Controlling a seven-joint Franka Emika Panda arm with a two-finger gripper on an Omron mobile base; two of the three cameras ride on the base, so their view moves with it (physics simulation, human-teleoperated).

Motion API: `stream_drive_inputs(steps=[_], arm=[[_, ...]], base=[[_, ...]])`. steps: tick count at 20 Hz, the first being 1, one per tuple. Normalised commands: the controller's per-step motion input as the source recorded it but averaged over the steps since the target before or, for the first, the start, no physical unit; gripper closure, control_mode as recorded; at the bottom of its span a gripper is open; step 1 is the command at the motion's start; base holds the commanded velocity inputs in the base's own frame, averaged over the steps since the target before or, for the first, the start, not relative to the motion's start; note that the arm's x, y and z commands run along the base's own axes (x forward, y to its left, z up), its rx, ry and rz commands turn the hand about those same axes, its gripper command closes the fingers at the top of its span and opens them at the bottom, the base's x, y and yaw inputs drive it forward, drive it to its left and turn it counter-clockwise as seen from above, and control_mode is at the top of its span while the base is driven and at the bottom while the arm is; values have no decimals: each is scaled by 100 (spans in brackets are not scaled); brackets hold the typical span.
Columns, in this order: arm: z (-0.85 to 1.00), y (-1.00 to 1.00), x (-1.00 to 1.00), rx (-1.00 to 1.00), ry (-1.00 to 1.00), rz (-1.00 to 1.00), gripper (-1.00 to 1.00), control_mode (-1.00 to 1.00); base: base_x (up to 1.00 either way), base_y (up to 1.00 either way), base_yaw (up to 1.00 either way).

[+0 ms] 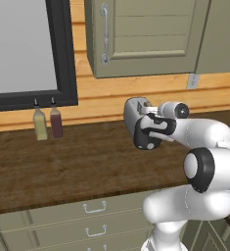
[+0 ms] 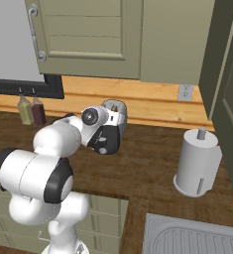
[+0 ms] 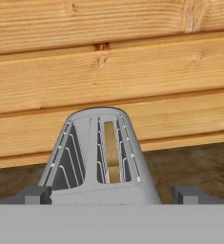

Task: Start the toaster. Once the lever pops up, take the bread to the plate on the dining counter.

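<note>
The silver-grey toaster (image 1: 132, 113) (image 2: 116, 110) stands on the wooden counter against the plank wall, its black end panel facing me. In the hand view I look along the toaster's top (image 3: 92, 190) toward the wall. A tan slice of bread (image 3: 112, 152) sits low in its right slot, and the left slot is empty. My gripper (image 1: 148, 120) (image 2: 110, 122) (image 3: 112, 195) hovers at the toaster's near end, open, with one fingertip (image 3: 37, 194) on each side of the body and nothing held. The plate and the dining counter are out of view.
Two bottles (image 1: 39, 125) (image 1: 56, 122) stand at the wall left of the toaster. A paper towel roll (image 2: 197, 161) stands to the right, with a sink (image 2: 197, 238) in front of it. Wall cabinets (image 1: 146, 34) hang above, and handled drawers (image 1: 94, 208) sit below the counter.
</note>
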Motion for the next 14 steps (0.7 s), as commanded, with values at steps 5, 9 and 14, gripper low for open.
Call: stream_drive_inputs(steps=[5,9,14], arm=[[0,0,0,0,0,0,-100,-100],[0,0,7,0,0,0,-100,-100],[0,0,14,0,1,0,-100,-100]], base=[[0,0,0],[0,0,0],[0,0,0]])
